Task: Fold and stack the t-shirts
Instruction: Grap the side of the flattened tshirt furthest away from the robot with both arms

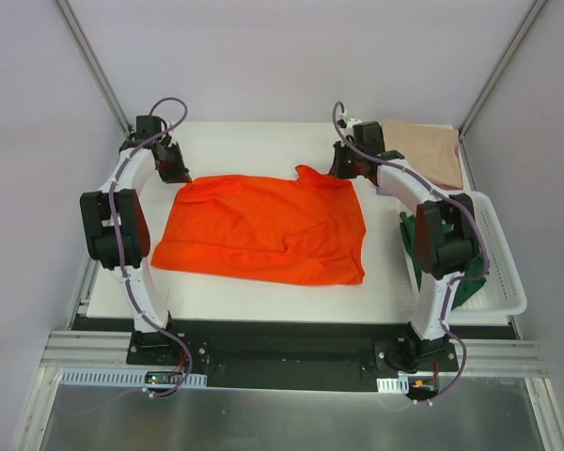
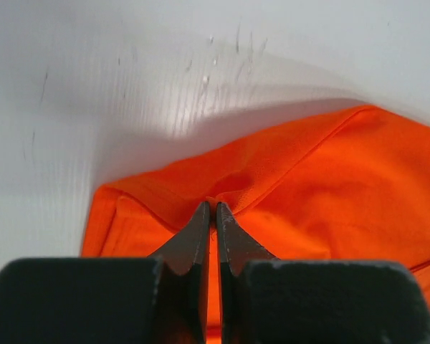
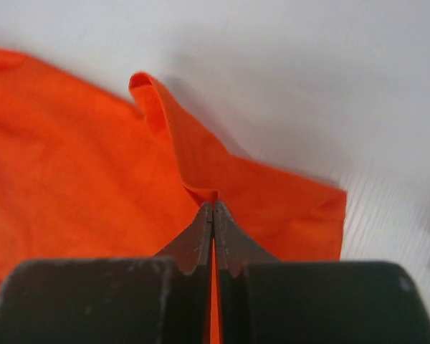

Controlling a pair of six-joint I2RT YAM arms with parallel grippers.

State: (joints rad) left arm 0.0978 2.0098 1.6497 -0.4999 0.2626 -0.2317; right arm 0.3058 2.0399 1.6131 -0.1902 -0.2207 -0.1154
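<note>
Top external: orange t-shirt (image 1: 263, 230) spread flat mid-bench | left gripper (image 1: 176, 172) clenched on its far-left corner | right gripper (image 1: 342, 169) clenched on its far-right corner | beige t-shirt (image 1: 423, 150) lying at far-right bench corner

Open table (image 1: 254, 141) beyond orange shirt (image 1: 263, 230); basket (image 1: 504, 256) along right edge

orange t-shirt (image 1: 263, 230): soft matt cloth, fine knit, lightly creased
beige t-shirt (image 1: 423, 150): matt cloth, smooth
bench (image 2: 129, 86): white, matt, finely ribbed sheet, dark scuff marks
basket (image 1: 512, 282): white slatted plastic, slight sheen
fingers (image 2: 197, 240): dark, matt, hard, faintly mottled
frame rails (image 1: 85, 56): grey metal, satin
</note>
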